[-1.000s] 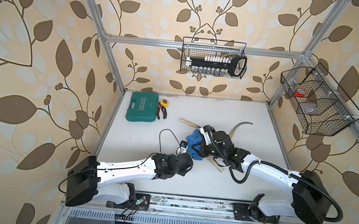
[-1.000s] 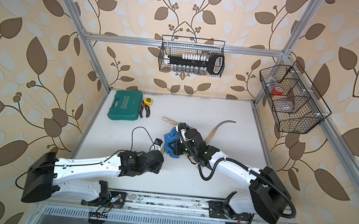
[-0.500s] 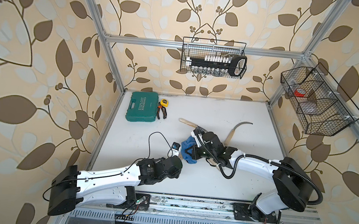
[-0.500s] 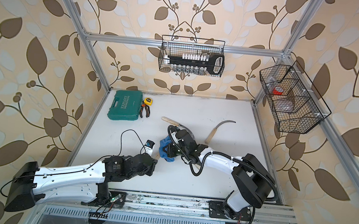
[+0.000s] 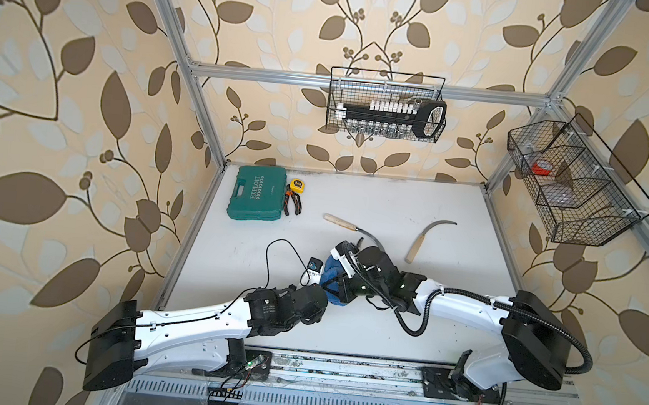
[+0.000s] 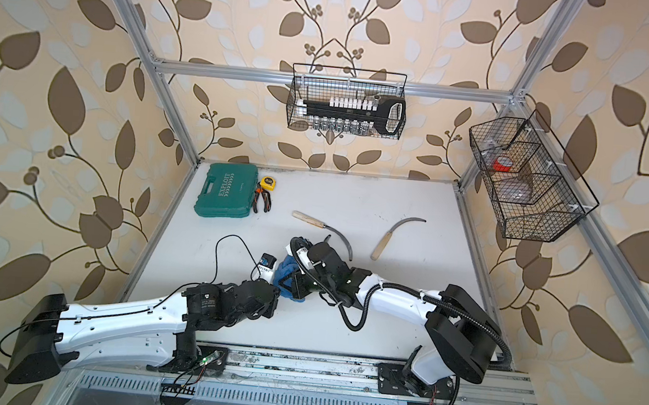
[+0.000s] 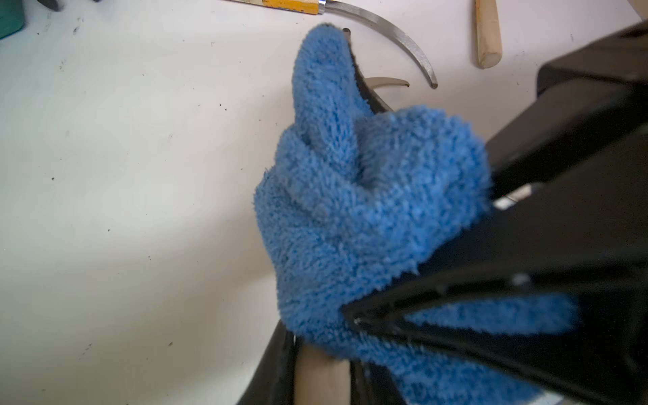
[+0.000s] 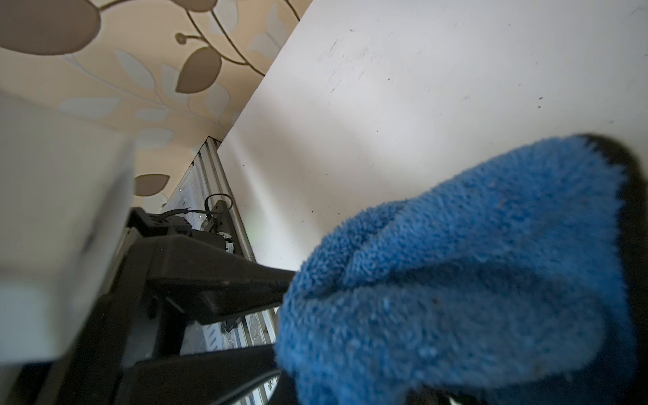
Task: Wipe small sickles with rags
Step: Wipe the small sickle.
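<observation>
Blue rag (image 7: 368,217) in shut right jaws, over blade of sickle (image 7: 321,380); left jaws tight on its handle.

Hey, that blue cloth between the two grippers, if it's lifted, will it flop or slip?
The blue cloth probably flops: in the left wrist view it is bunched into soft folds. It looks light for its bulk, being fluffy pile. That shaggy surface likely grips rather than slips.
</observation>
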Tool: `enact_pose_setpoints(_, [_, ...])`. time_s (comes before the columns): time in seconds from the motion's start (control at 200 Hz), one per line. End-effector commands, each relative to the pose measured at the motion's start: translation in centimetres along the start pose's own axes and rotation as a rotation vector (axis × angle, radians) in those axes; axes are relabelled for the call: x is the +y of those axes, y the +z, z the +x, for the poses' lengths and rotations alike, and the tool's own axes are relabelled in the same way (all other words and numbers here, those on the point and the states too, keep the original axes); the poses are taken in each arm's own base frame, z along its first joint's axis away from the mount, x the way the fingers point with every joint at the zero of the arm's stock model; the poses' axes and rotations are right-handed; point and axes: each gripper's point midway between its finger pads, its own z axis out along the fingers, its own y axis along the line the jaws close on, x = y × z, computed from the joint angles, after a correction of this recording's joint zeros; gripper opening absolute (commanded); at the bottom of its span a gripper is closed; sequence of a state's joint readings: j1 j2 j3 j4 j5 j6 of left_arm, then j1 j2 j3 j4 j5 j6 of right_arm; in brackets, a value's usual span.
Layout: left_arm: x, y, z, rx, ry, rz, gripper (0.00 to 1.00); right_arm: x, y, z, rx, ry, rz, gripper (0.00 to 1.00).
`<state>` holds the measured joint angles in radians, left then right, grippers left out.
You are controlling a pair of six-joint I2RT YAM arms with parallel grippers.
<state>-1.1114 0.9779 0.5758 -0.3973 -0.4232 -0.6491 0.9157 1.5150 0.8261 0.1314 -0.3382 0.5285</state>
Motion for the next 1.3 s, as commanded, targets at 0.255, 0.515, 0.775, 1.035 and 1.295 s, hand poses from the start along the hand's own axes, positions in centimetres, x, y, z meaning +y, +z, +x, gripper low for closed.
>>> enact_pose_setpoints(0.255, [0.1,-1.2,-1.8,-0.081,-0.024,0.026,0.00,-6.5,2.4,-0.3,0.060,0.067,0.125,0.00])
enact_pose_setpoints(0.515, [0.9,-1.3,-2.0,-0.086,-0.032,-0.023,0.00,0.4,2.2,0.3,0.068,-0.042,-0.025,0.00])
enact_pose_setpoints(0.775, [1.5,-1.6,-1.8,-0.109,-0.044,-0.022,0.00,3.5,1.1,1.2,0.058,-0.069,-0.163,0.00])
enact_pose_setpoints(1.035, [1.4,-2.2,-2.0,-0.126,-0.050,0.009,0.00,-3.1,2.7,0.3,0.049,0.012,0.084,0.00])
enact_pose_setpoints(1.295, [1.9,-3.7,-3.0,-0.194,-0.061,0.039,0.00,-3.0,2.5,-1.2,0.033,0.005,0.117,0.00])
